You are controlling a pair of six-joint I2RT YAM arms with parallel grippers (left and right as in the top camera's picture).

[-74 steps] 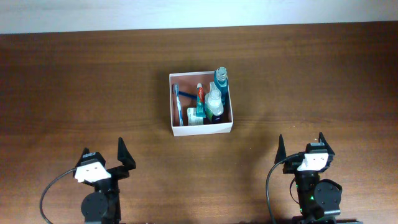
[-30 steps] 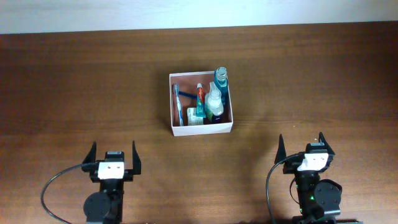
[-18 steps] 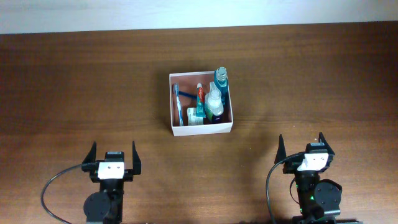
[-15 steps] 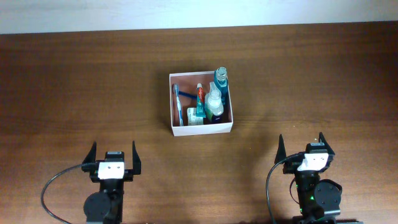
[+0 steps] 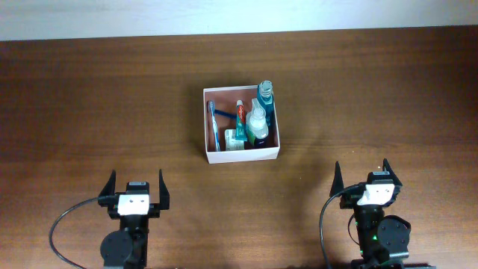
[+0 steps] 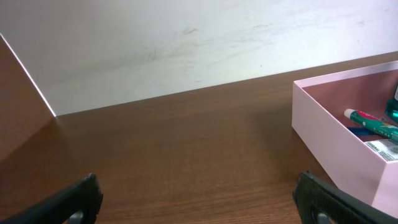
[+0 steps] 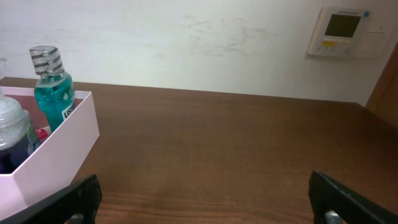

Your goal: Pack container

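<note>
The container is a small white-walled box with a reddish-brown inside at the table's middle. It holds a blue toothbrush, a toothpaste tube, a teal mouthwash bottle, a clear bottle and a small white-green item. The box also shows in the left wrist view and the right wrist view. My left gripper is open and empty near the front edge, left of the box. My right gripper is open and empty near the front edge, right of the box.
A white wall runs along the table's far edge. A wall thermostat shows in the right wrist view. Dark wooden tabletop surrounds the box.
The left gripper turned from an angled pose to facing straight forward between 2.5 s and 1.0 s ago. Nothing has moved since. The right arm stayed still.
</note>
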